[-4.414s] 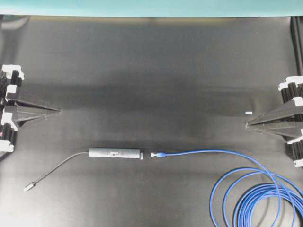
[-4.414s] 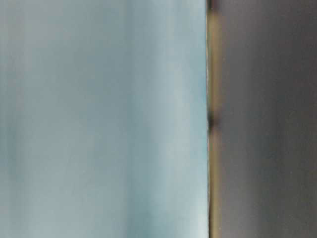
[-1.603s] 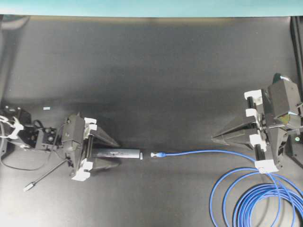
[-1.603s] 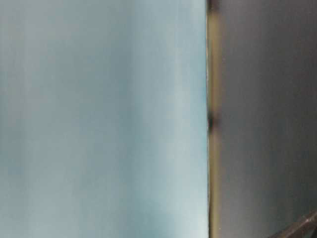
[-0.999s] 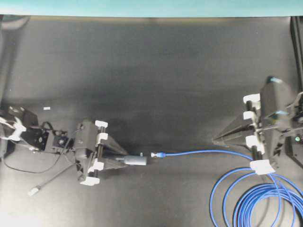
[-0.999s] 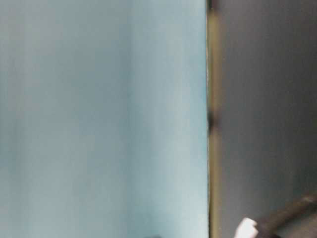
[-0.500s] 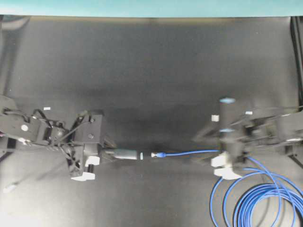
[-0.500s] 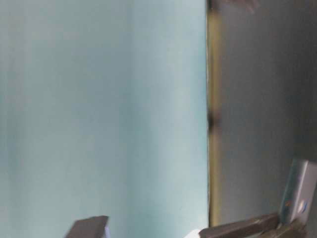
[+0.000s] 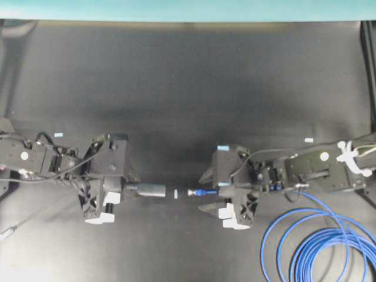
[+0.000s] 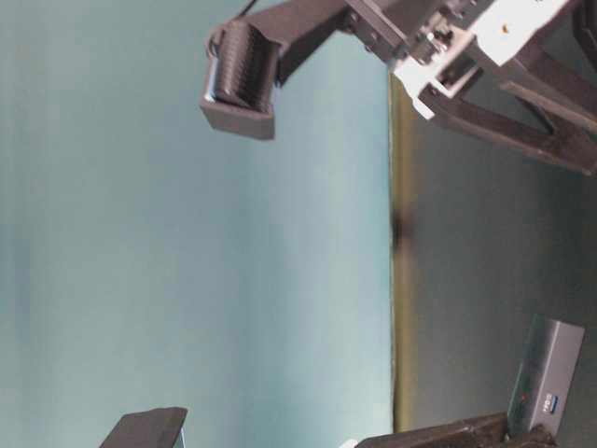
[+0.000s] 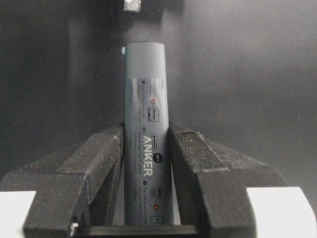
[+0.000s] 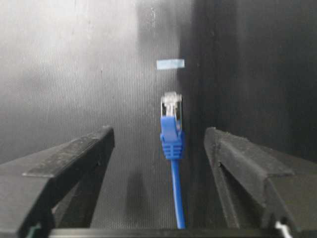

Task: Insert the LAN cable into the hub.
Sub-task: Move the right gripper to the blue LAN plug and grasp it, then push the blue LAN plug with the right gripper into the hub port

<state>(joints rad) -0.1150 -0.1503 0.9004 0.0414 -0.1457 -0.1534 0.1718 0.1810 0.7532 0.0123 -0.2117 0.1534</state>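
Bright-blue LAN cable [image 12: 172,144] lies plug-first on the black mat between the right gripper's [image 12: 158,144] spread, empty fingers, facing the slim dark-grey hub [image 11: 145,129] clamped in the left gripper [image 11: 146,153], both end-to-end on one line.

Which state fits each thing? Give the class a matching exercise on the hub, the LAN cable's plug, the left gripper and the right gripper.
1. hub
2. LAN cable's plug
3. left gripper
4. right gripper

a. open, jaws either side of the plug
b. lying on the mat, ungripped
c. shut on the hub
d. clamped between two black fingers

Pairs: 1-d, 2-b, 3-c, 4-a
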